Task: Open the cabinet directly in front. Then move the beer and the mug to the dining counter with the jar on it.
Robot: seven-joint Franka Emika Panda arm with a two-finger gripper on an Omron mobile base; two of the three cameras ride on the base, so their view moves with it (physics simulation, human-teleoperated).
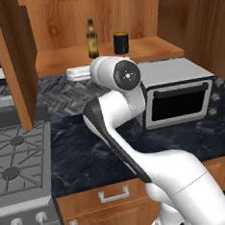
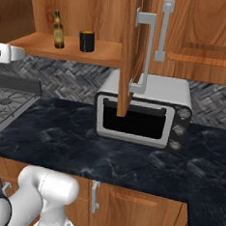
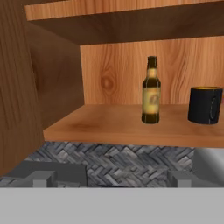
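**Cabinet open; line up on the beer bottle**

Both doors of the wall cabinet (image 2: 130,53) stand swung out, so the opening step looks done and the step in hand is, by my judgement, the reach for the first item. The beer bottle (image 3: 151,89) stands upright on the cabinet's lower shelf (image 3: 109,122), and the black mug (image 3: 204,105) stands just beside it to its right, apart from it, handle side turned toward the camera's right. In the left base view the bottle (image 1: 92,38) and mug (image 1: 121,42) sit toward the front of the shelf, above the toaster oven (image 1: 178,96) on the dark marble desk (image 1: 89,150). The dining counter and its jar are not to be seen from here.

The tool (image 3: 111,179) is spread wide and holds nothing; its two dark fingertips (image 3: 41,178) sit low, below shelf level, facing the opening with the bottle a little right of centre.

To do the reach well:
- Raise the hand so the fingers clear the shelf's front edge before going in.
- Shift right until the bottle sits centred between the fingers, then advance straight.
- Grip the body at the label, not the narrow neck; a tall slim bottle will likely tip if nudged high or off-centre.
- Keep the right-hand finger off the mug, since the gap between the two is modest.
- Mind the left door (image 1: 16,60) and the shelf above when lifting out.
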